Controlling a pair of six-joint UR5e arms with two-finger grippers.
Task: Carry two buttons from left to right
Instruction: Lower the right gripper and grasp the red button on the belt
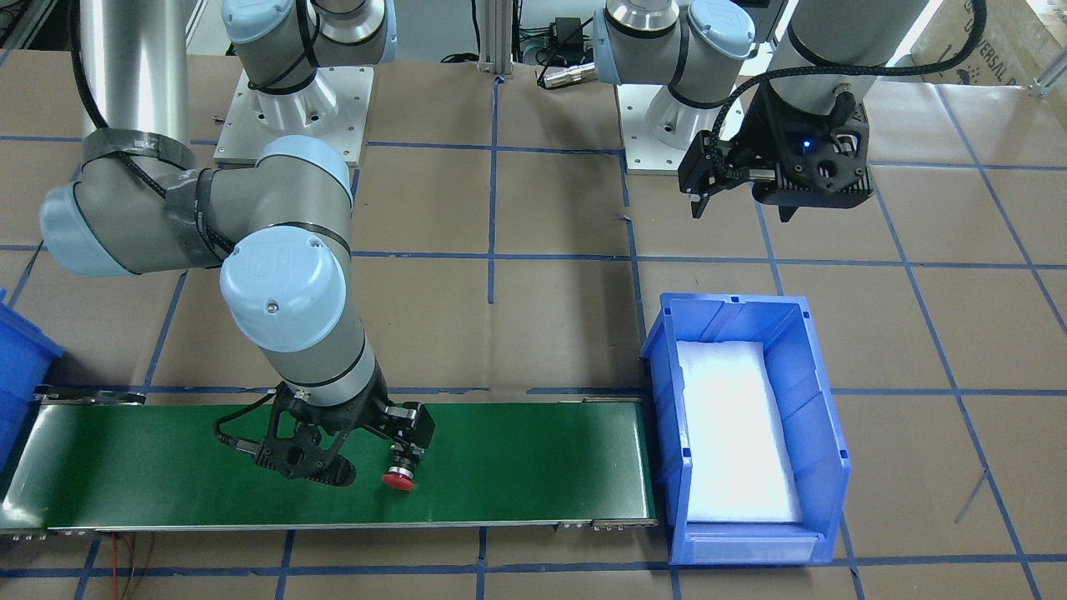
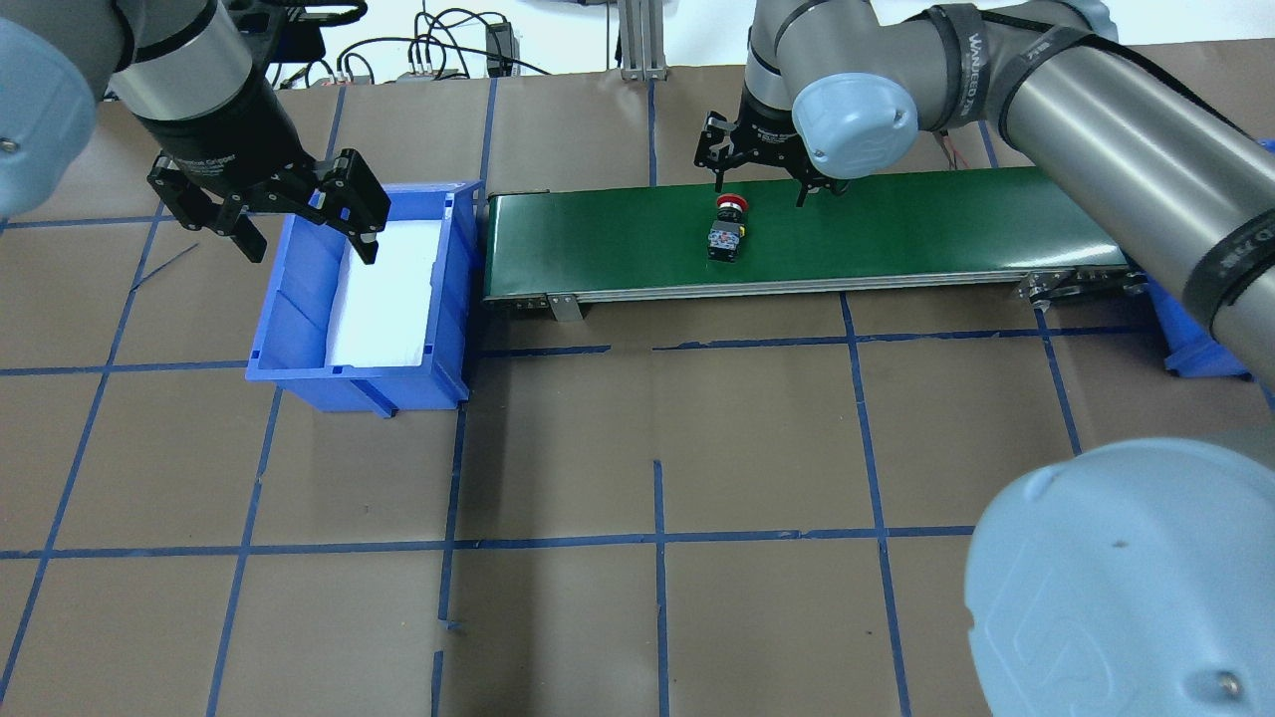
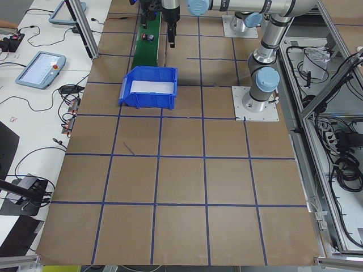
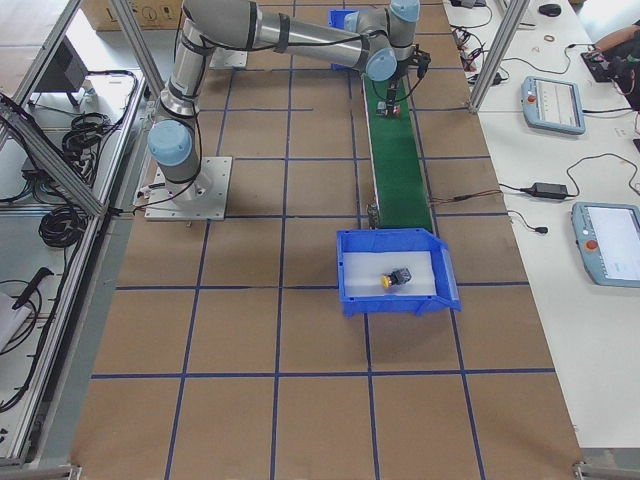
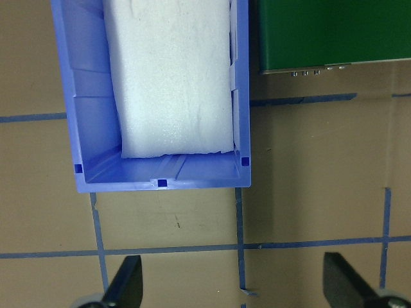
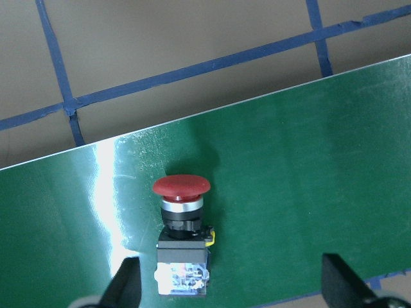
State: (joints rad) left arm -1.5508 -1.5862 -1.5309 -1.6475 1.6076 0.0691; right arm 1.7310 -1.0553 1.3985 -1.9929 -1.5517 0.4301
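A red button [image 2: 726, 227] lies on its side on the green conveyor belt [image 2: 896, 229], its cap toward the far edge; it also shows in the front view [image 1: 400, 473] and the right wrist view [image 6: 183, 237]. My right gripper [image 2: 757, 181] is open and hangs just over it, with the button below the fingers and apart from both [image 6: 234, 290]. A yellow button [image 4: 392, 278] lies on the white foam in the blue bin [image 4: 400, 302] at the belt's right end; it shows in the exterior right view only. My left gripper [image 2: 304, 234] is open and empty, above the left bin's outer edge [image 5: 234, 289].
The blue bin [image 2: 359, 383] stands against the belt's left end. A second blue bin [image 2: 1195, 349] sits at the belt's right end, partly hidden by my right arm. The brown table has a grid of blue tape lines.
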